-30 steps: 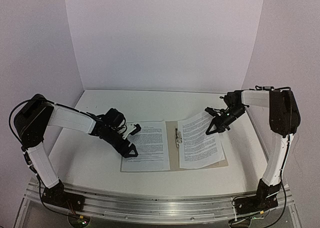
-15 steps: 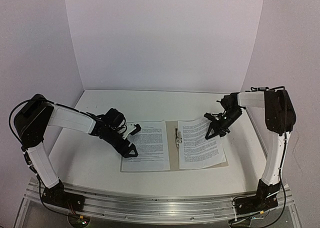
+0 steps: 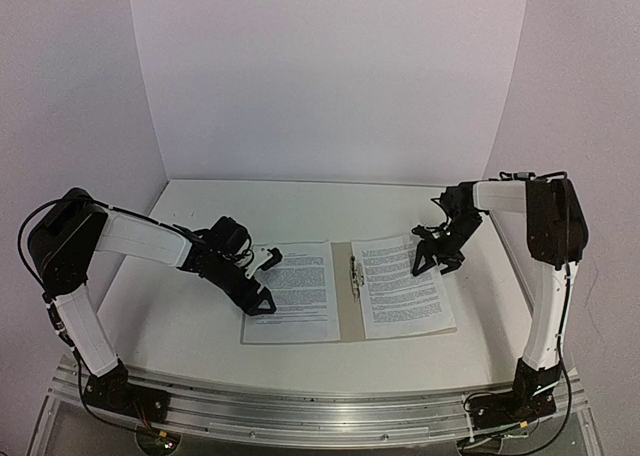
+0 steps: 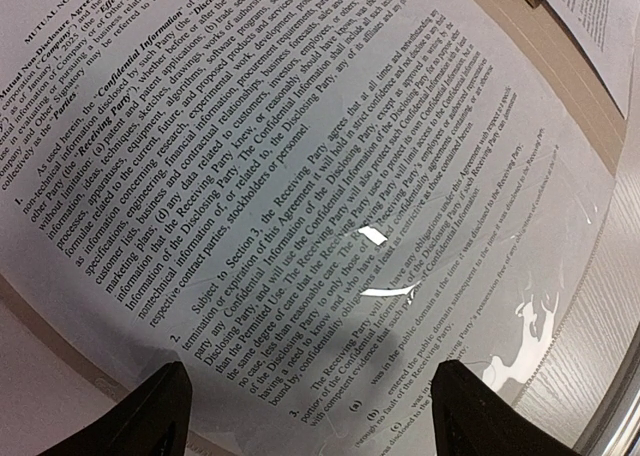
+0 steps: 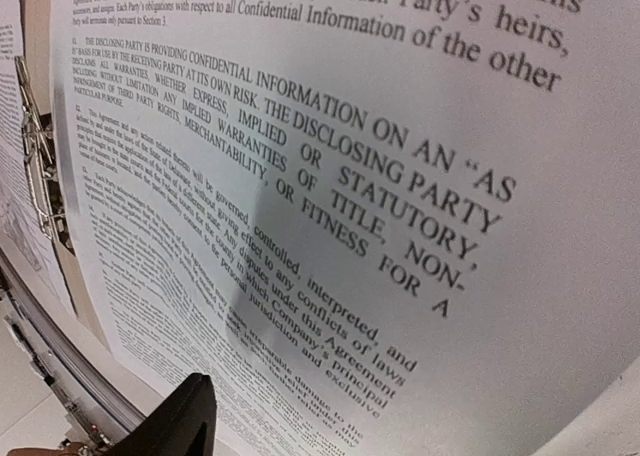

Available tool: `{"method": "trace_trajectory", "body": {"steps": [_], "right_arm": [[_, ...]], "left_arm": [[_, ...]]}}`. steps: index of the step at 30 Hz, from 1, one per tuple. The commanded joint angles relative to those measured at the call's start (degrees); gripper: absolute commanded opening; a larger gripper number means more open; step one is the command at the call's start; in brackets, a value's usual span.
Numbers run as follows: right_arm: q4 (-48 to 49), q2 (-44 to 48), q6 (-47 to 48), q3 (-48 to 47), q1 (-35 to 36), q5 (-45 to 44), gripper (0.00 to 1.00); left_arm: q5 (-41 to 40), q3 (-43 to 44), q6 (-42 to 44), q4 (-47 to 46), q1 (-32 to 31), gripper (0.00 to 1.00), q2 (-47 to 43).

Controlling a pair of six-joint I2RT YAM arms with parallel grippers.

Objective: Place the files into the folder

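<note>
Files: two white paper sheets printed with dense black text, a left sheet (image 3: 295, 294) and a right sheet (image 3: 402, 288). Each lies face up on one flap of the open folder.
Folder: a flat beige-tan cardboard folder (image 3: 346, 314), spread open on the white table (image 3: 180, 326). Its bare spine strip runs between the two sheets and lies between the two grippers.
Clip: a small metal clip fastener (image 3: 353, 273) on the spine. It sits off to the side of the right gripper's view, past the inner edge of the right sheet (image 5: 350, 176).
Left gripper: the left gripper (image 3: 266, 281) sits low over the outer edge of the left sheet with its jaws spread wide. In its wrist view the two black fingertips (image 4: 140, 416) stand far apart. The printed page (image 4: 300, 176) fills the gap between them and runs away towards a tan strip of folder (image 4: 520, 36). Whether the tips touch the paper cannot be told.
Right gripper: the right gripper (image 3: 434, 261) is over the far outer corner of the right sheet. Its wrist view shows only one black finger (image 5: 185, 416), with the page very close in front of it. The jaws are spread and do not pinch the sheet.
</note>
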State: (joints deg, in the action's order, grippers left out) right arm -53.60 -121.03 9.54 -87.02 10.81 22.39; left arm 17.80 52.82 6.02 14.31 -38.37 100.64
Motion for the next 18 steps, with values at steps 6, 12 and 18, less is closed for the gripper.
{"method": "trace_trajectory", "body": {"steps": [6,12,18], "right_arm": [[-1.3,-1.1,-4.6,-1.6,0.8,-7.6,0.74],[-2.3,-0.7,-6.0,-1.5,0.9,-10.4,0.85],[-6.0,-0.2,-7.4,-3.5,0.9,-15.2,0.86]], "left_arm": [[0.1,-0.8,0.0,1.3,-0.1,0.83,-0.2],[0.1,-0.8,0.0,1.3,0.0,0.83,-0.2],[0.0,-1.0,0.0,1.3,0.0,0.83,-0.5]]}}
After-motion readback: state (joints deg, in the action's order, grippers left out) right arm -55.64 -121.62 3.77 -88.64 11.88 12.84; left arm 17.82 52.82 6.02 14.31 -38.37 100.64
